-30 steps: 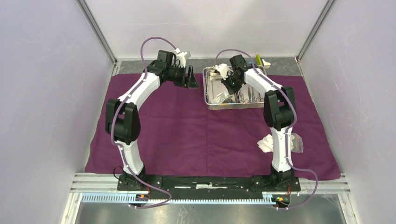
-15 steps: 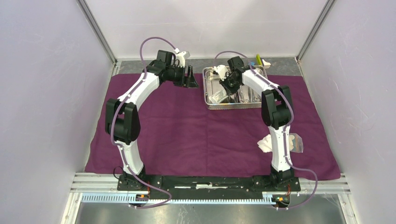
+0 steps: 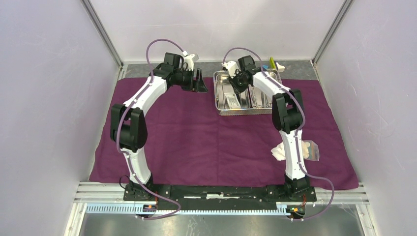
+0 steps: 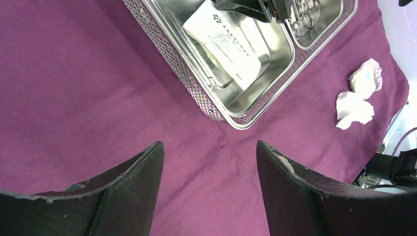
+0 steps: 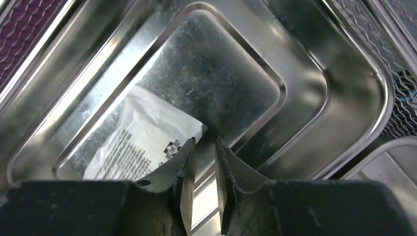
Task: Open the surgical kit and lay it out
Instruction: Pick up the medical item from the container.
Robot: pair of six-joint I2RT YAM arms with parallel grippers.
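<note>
The white flat packet [image 5: 142,132] lies flat on the floor of the left compartment of the steel tray [image 3: 244,113], at the back of the plum-purple cloth [image 3: 206,142], a little right of its middle, one corner pointing at the right gripper [image 5: 204,142]. That gripper's fingers are only a narrow slit apart, with bare steel showing between them and nothing held. From where I stand the worry is that corner: the packet is thin and sits flush on slick metal, so fingers this close together could skate over it or shove it toward the compartment wall instead of getting under it. A pinch that catches only the tip might let it slide out on the lift. Pressing down hard to get a bite could make the tray shift on the cloth and jostle the scissor-handled instruments [image 4: 302,9] in the other compartment. Nothing braces the tray: the left gripper [image 4: 209,147] hangs above the cloth just beside the tray's left side, jaws wide and empty, touching nothing. The gauze pads [image 3: 280,151] lie near the right arm's base, well apart from all this
</note>
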